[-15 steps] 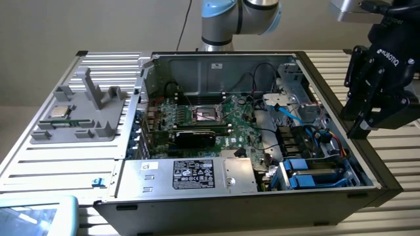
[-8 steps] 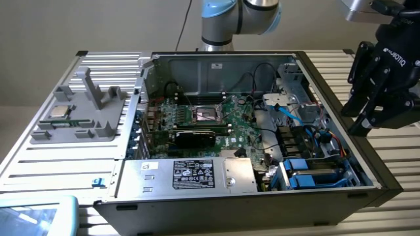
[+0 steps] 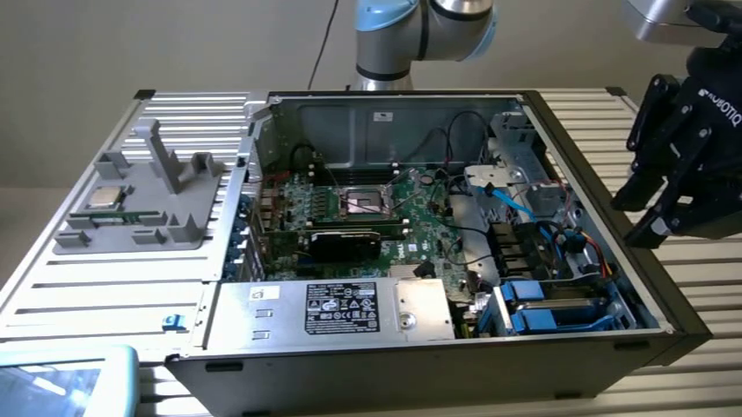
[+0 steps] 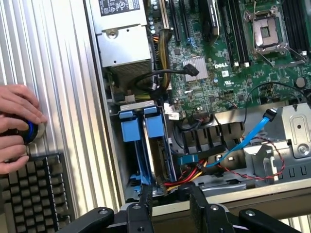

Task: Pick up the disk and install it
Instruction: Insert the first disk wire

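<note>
The disk sits in the drive bay at the case's front corner on the exterior view's right, where bright blue carriers (image 3: pixel 554 306) stand on edge side by side. In the wrist view, two blue carrier handles (image 4: pixel 144 127) show with a grey drive side (image 4: pixel 158 158) between the rails. My black gripper (image 3: pixel 649 213) hangs above the case's wall on the exterior view's right, apart from the bay. Its two fingers (image 4: pixel 146 206) are spread, so the gripper (image 4: pixel 170 194) is open with nothing between them.
The open computer case (image 3: pixel 603 347) lies on a ribbed metal table. A silver power-supply box (image 3: pixel 336 308) sits beside the bay, with the motherboard (image 3: pixel 371 208) behind. A blue cable (image 4: pixel 243 141) and red wires cross near the bay. A grey fixture (image 3: pixel 139 204) holds a CPU chip (image 3: pixel 107 196). A person's hand (image 4: pixel 17 126) rests by a keyboard (image 4: pixel 34 194).
</note>
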Controlling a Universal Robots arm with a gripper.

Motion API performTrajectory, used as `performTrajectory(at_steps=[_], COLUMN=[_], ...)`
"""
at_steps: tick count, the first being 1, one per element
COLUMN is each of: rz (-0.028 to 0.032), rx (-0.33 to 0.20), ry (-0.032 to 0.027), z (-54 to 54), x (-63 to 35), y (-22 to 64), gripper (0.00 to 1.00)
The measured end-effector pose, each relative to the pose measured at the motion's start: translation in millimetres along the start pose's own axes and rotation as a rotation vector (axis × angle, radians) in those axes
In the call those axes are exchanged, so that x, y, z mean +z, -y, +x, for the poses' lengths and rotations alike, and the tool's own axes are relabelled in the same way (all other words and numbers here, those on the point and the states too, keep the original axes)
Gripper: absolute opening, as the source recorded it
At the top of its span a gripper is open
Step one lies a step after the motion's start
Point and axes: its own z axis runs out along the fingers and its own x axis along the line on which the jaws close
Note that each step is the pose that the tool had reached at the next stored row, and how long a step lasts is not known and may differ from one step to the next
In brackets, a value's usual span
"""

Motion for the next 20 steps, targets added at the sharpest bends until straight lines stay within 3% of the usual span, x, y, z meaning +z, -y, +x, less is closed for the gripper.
performTrajectory(at_steps=[2,7,9,10,16,20], rz=[-0.0071,-0.0321,-0.0382,-0.0407,-0.0506,-0.0552], rx=[0.0,-0.002,-0.003,-0.003,-0.003,-0.013], ry=[0.0265,0.1138,0.141,0.1518,0.1833,0.1858], z=[3.3,9.1,12.1,14.3,35.7,41.0], x=[-0.1,-0.2,-0.3,-0.4,2.2,9.0], y=[1.0,2.7,4.1,4.7,9.3,10.2], gripper=[0.44,0.44,0.44,0.44,0.44,0.44])
